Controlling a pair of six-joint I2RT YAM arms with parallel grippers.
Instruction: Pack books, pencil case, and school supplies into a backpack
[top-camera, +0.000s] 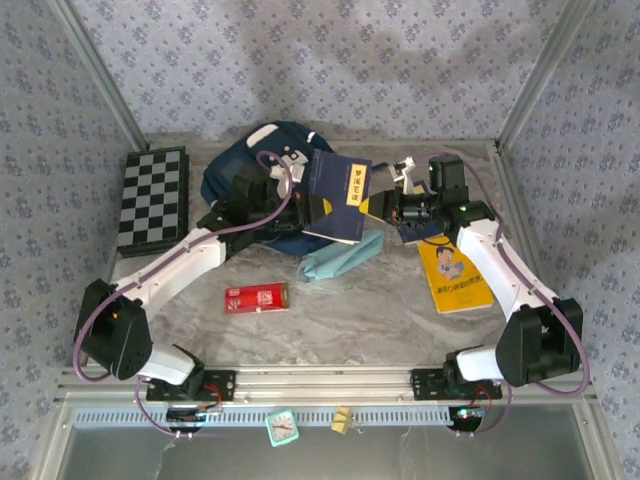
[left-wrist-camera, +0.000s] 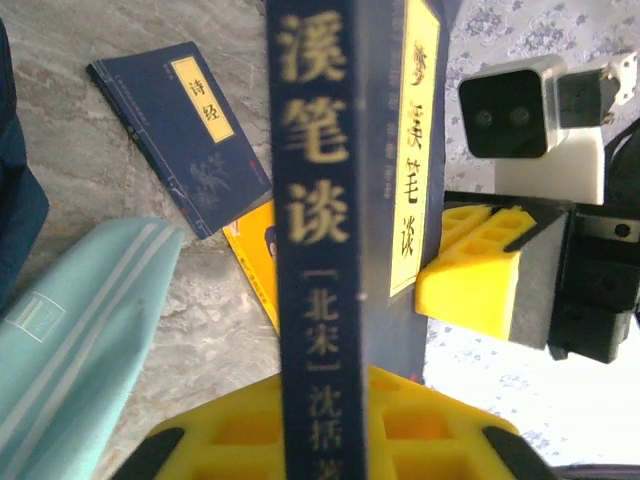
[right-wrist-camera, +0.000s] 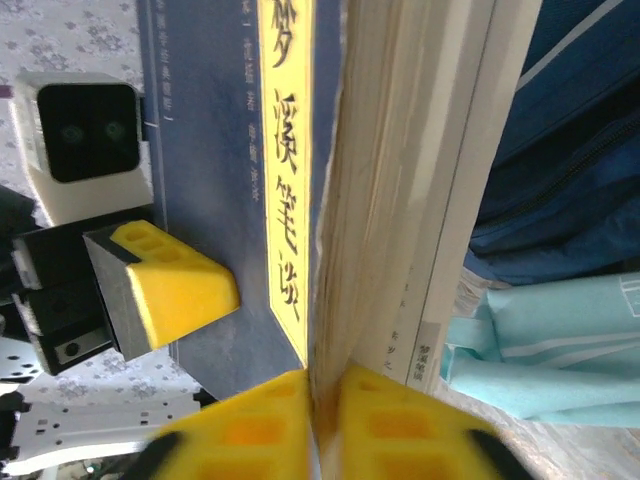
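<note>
One navy book (top-camera: 337, 195) is hanging upright off the table, pinned between both pincers. On the spine side the left pincer (left-wrist-camera: 325, 400) is clamping it. On the opposite page edge the right pincer (right-wrist-camera: 322, 400) is pinching it, pads sitting on paper, jaws nearly together.

Handling guess: thin paperback, so it's looking light, floppy across the covers and smooth enough to slip. I'm rating the page edge as the weak hold, since loose leaves could slide or crease there. I'm reading the spine as the stiff part, so I'd be carrying it from there, seated deep in the jaws.

- Just behind and under the left pincer, the backpack (top-camera: 230, 172) is lying; can't tell if the book's lower corner is touching it.
- Just nearside of both pincers, below the book, the pencil case (top-camera: 340, 258) is lying.
- Beside the right pincer, the second navy book (left-wrist-camera: 185, 130) and the yellow book (top-camera: 455, 275) are lying flat.
- Well nearside of the left pincer, the red box (top-camera: 257, 297) is sitting.
</note>
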